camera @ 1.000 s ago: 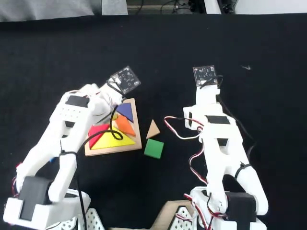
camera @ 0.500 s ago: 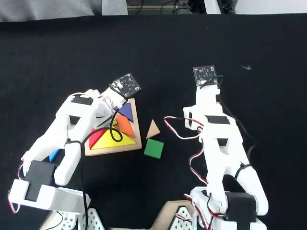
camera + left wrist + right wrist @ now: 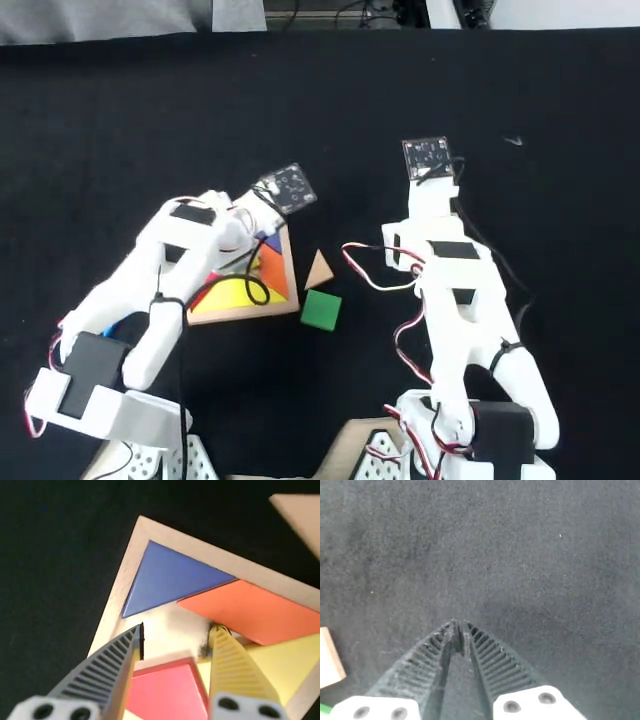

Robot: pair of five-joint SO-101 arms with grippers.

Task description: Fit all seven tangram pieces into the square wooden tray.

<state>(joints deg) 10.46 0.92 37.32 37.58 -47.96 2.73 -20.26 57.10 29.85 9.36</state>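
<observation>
Shifted rightward, left end effector (image 3: pixel 175 640) hangs released over the tray (image 3: pixel 112 605), perhaps touching it; right end effector (image 3: pixel 458 630) clenched.

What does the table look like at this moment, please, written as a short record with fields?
Tray: wooden tray, partly filled
In tray: blue triangle, orange piece, red piece, yellow triangle
Outside tray: green square, plain wooden triangle, on the black cloth beside it
Left gripper: open, above a bare gap in the tray
Right gripper: shut, over the black cloth

Left tool (image 3: pixel 177 630) spread apart, pointing down, right tool (image 3: pixel 456 627) seemingly pinched closed
</observation>
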